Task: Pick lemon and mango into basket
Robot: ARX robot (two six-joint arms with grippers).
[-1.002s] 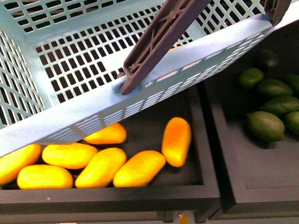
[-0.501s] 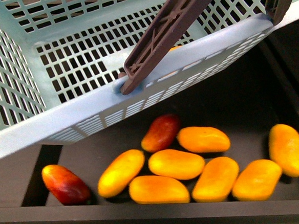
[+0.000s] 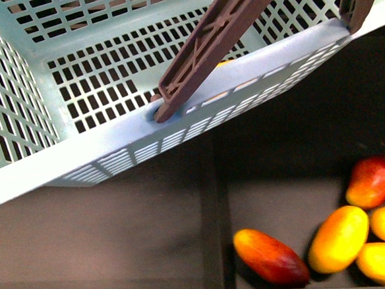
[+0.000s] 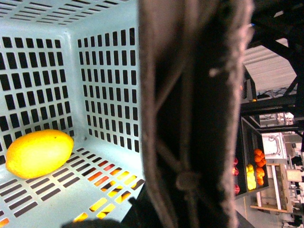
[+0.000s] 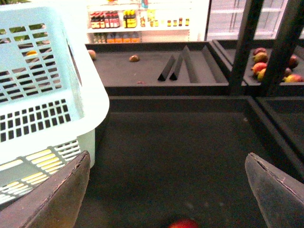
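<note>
**Lemon (image 4: 39,153) in basket (image 3: 81,152), mango (image 3: 338,238) still to pick**

The lemon lies on the basket floor. The right gripper (image 5: 166,194) hangs spread and empty beside the basket. The left gripper's hold cannot be told. Aim for the yellow mango below the basket, avoiding the red mangoes (image 3: 270,256).

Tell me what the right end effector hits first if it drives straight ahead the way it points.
Most likely the dark bin floor, which fills the line ahead of the open right end effector. A red fruit barely shows between its fingers and may come first; depth is unclear.
</note>
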